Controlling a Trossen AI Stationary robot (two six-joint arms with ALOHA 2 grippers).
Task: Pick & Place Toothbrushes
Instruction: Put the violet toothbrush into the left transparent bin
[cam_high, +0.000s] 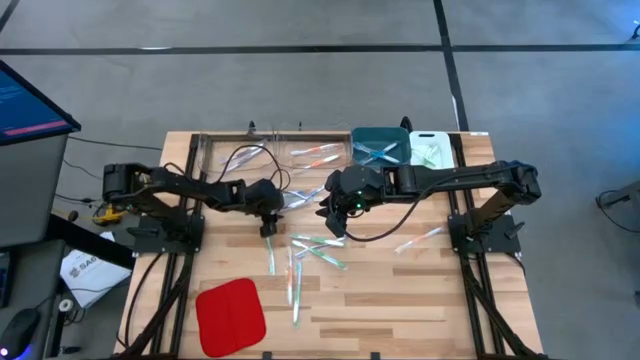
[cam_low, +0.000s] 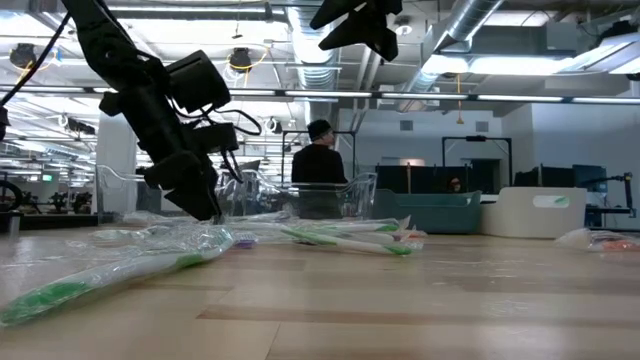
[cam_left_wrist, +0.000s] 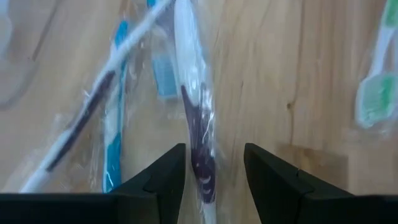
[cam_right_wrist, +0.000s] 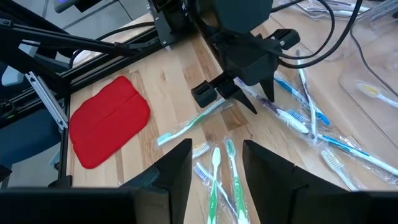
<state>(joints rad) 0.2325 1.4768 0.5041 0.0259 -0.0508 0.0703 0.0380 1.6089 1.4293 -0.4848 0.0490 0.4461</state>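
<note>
Nearest to us at table height, a green-handled wrapped toothbrush (cam_low: 95, 278) lies across the front of the wooden table (cam_high: 400, 300), and beyond it the left gripper (cam_low: 190, 190) comes down to the boards among more wrapped brushes.

From its own wrist camera we see why: the left gripper (cam_left_wrist: 214, 168) has its fingers spread, not gripping, with a purple-and-white toothbrush (cam_left_wrist: 196, 124) lying lengthwise between them, a blue one (cam_left_wrist: 115, 134) just beside it. We judge this the pick step for that brush (the jaws straddle it but nothing is pinched yet). The next move calls for closing squarely on the handle without catching the neighbouring blue brush or its crinkled wrapper, then lifting clear.

From above, the scattered toothbrushes (cam_high: 315, 250) lie mid-table, with the red pad (cam_high: 230, 312) at the near-left corner. The right gripper (cam_high: 337, 215) hangs above the pile, well off the wood; its own camera shows its fingers (cam_right_wrist: 177, 165) parted and empty, looking down on the left gripper (cam_right_wrist: 239, 93) at work.

Farther back, the teal bin (cam_high: 380, 145) already holds a few brushes, a white bin (cam_high: 432, 150) sits beside it, and a clear tray (cam_high: 250, 150) stands to the left. Only the overhead view shows the bins' contents; the level view alone shows a person (cam_low: 318, 165) standing in the room behind.
</note>
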